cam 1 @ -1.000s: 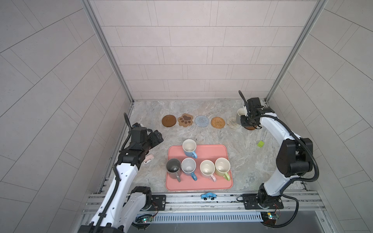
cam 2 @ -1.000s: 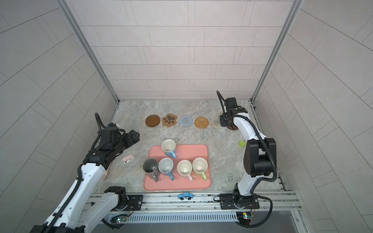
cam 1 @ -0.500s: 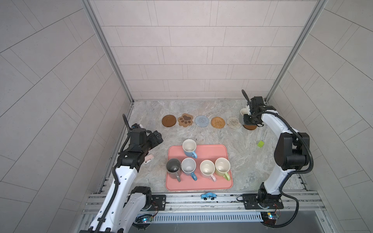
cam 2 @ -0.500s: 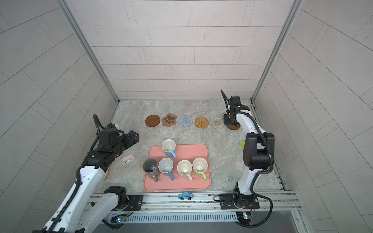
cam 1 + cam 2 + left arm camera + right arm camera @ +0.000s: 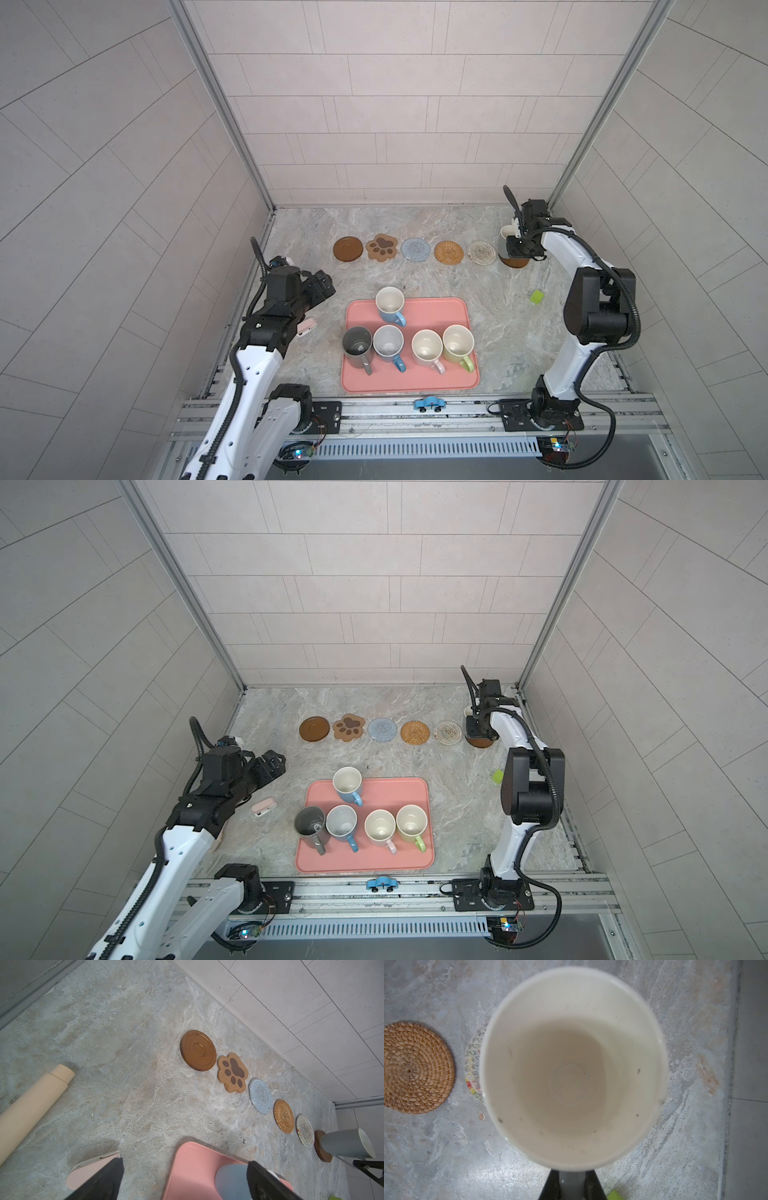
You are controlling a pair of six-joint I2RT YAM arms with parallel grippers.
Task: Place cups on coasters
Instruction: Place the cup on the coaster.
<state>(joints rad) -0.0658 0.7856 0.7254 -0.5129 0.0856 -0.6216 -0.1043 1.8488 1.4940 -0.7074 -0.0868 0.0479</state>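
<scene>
A grey-brown cup (image 5: 508, 242) with a cream inside (image 5: 571, 1064) stands upright on the brown wooden coaster (image 5: 515, 262) at the right end of the row. My right gripper (image 5: 518, 246) is shut on its handle (image 5: 572, 1185). Five coasters lie bare: brown disc (image 5: 348, 249), paw print (image 5: 381, 247), blue-grey knit (image 5: 415, 249), rattan (image 5: 449, 252), clear patterned (image 5: 481, 252). On the pink tray stand a blue cup (image 5: 390, 303), a dark grey one (image 5: 356, 343), a second blue (image 5: 388, 343), a pale pink (image 5: 427, 347) and a light green (image 5: 458, 343). My left gripper (image 5: 322, 286) hangs open, left of the tray.
The pink tray (image 5: 415, 380) sits near the front edge. A small pink object (image 5: 306, 327) lies under my left arm, and a cream cylinder (image 5: 31, 1103) lies beyond it. A green block (image 5: 536, 296) is by the right arm, close to the right wall. A blue toy car (image 5: 429, 402) rests on the front rail.
My right gripper has carried the grey-brown cup rightward, from beside the clear patterned coaster onto the brown disc. The left arm has barely shifted.
</scene>
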